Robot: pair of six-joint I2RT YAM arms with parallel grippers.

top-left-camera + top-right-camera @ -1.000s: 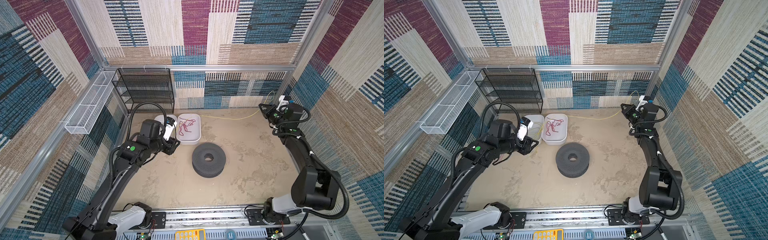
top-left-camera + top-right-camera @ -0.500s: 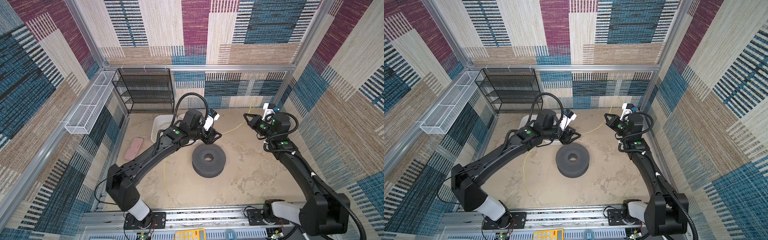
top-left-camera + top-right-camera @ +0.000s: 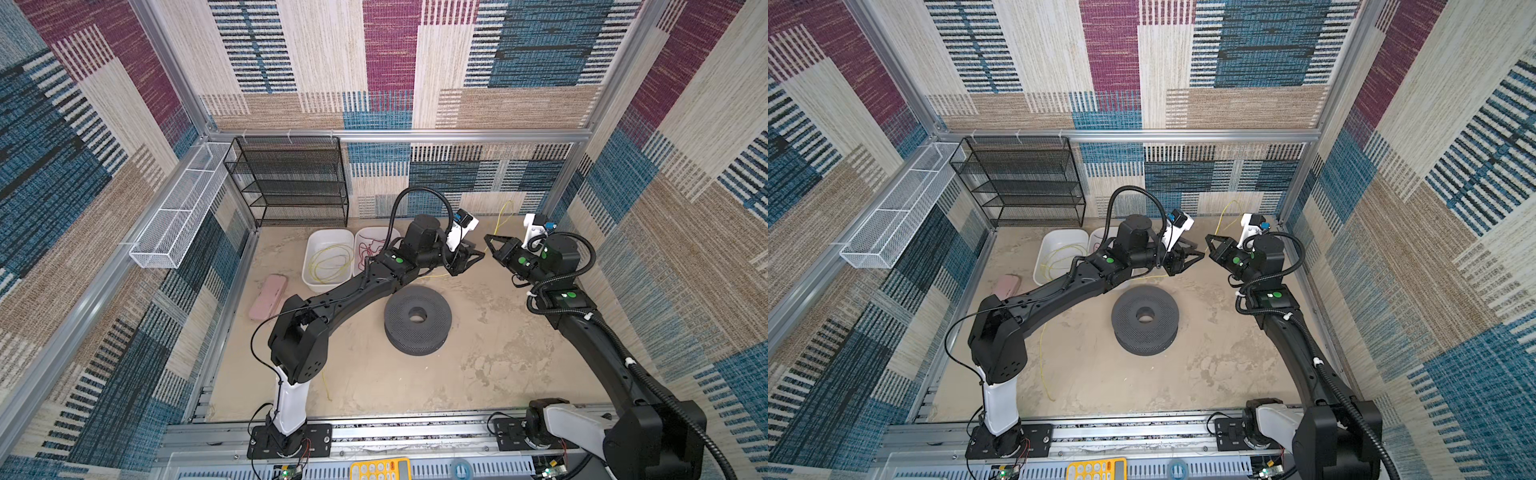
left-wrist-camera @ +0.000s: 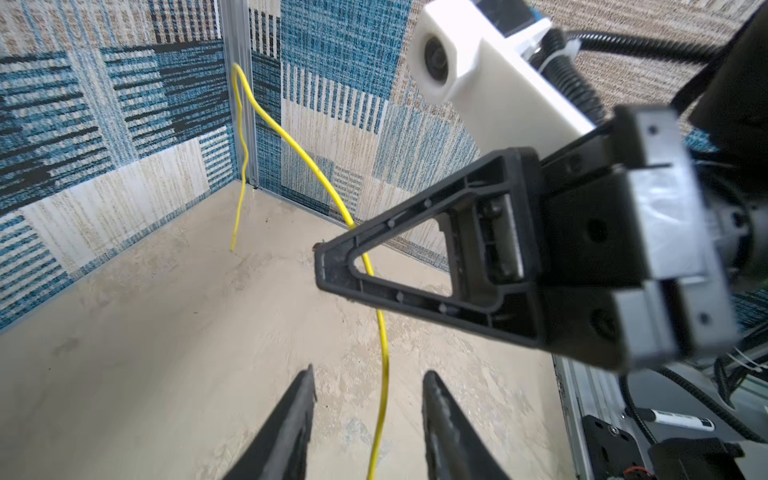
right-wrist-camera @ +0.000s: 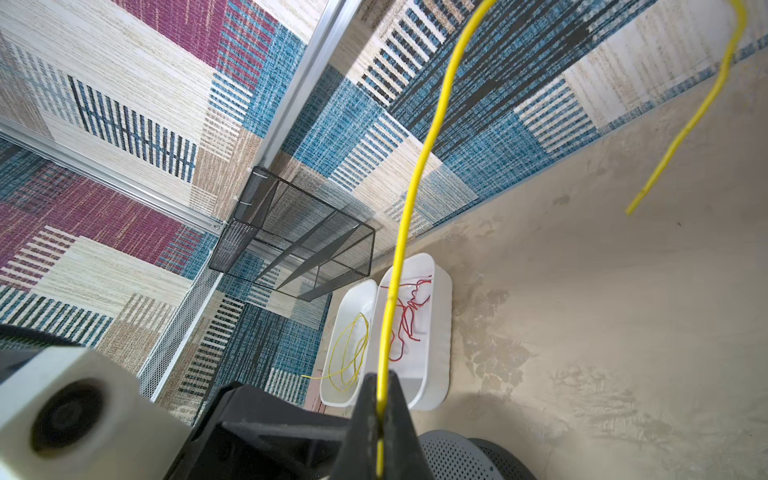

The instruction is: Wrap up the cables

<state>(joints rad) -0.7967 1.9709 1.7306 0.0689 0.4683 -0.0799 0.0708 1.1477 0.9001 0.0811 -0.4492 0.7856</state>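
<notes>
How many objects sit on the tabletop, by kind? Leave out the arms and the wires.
white tubs: 2
black perforated spool: 1
pink case: 1
Total: 4

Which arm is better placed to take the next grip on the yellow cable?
Left. The left gripper stands open with the yellow cable running between its jaws; the right gripper is occupied, shut on it.
</notes>
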